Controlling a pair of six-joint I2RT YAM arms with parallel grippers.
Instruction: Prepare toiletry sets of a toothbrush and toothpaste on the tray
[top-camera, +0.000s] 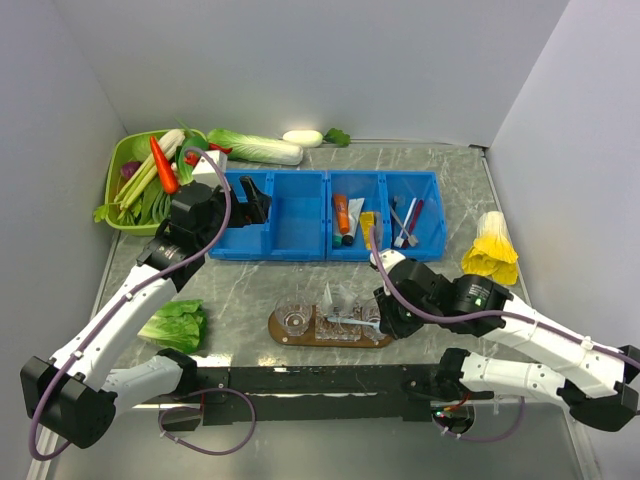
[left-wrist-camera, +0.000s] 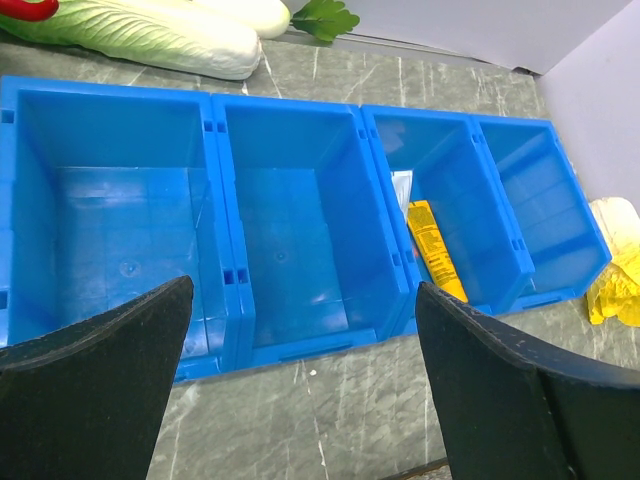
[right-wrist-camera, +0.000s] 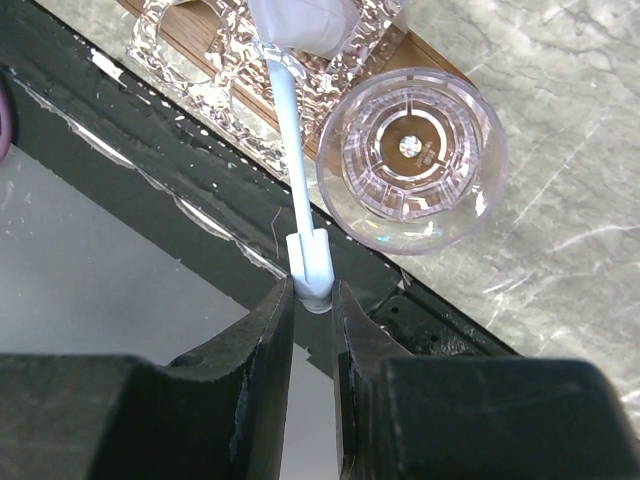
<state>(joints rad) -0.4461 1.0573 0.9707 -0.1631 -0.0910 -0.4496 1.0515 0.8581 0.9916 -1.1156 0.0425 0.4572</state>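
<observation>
Brown wooden tray (top-camera: 278, 328) with rounded ends has the right gripper (top-camera: 384, 312) at its right end from above, and a white toothpaste tube (top-camera: 356, 212) lies in blue plastic bins (top-camera: 300, 228) beyond the tray. At the left wrist, the left gripper (left-wrist-camera: 305, 288) stands wide and empty above those bins. At the right wrist, fingers (right-wrist-camera: 262, 335) pinch a pale blue toothbrush (right-wrist-camera: 293, 150) over the tray.

The top view looks down from behind over the whole desk (top-camera: 250, 290). Left wrist view faces the bins (left-wrist-camera: 290, 250) closely; right wrist view sits just above the tray (right-wrist-camera: 425, 62); both appear overhead.
</observation>
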